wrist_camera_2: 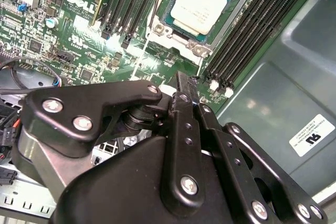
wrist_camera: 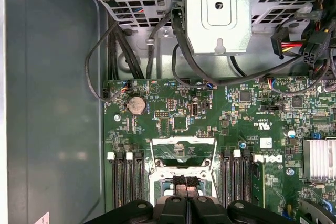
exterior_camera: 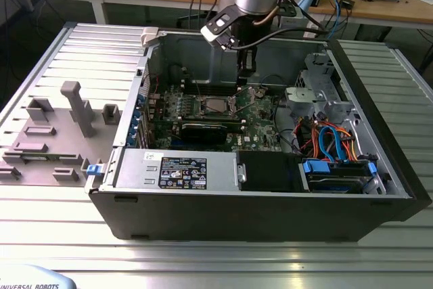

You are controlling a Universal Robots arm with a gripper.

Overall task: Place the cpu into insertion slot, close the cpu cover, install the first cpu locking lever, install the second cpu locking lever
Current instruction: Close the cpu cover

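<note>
Tool (wrist_camera: 186,181) clenched, fingertips (wrist_camera: 180,180) pressed flat against each other, low inside an open computer case (exterior_camera: 365,187) lying on a ribbed metal table (exterior_camera: 203,255). In the first wrist view, poised over the insertion slot (wrist_camera_2: 209,38), at the edge nearest the cpu cover (wrist_camera: 182,141); contact with either impossible to judge.

Cpu (wrist_camera_2: 199,2) already seated in the slot, silvery top facing up and fully exposed, square with the dark rim around it. Cover swung up off the slot, an open silver frame with green board showing through its cut-out, standing between the slot and the drive cage (wrist_camera: 215,9).

Green motherboard (wrist_camera: 173,108) flat on the case floor, long black memory slots (wrist_camera: 126,182) flanking the socket on both sides. In the exterior view, arm reaching down from above the case's far wall, memory module just in front of the socket, power supply (exterior_camera: 176,167) along the near wall, blue and orange cables (exterior_camera: 328,140) bundled toward the exterior view's right.
</note>
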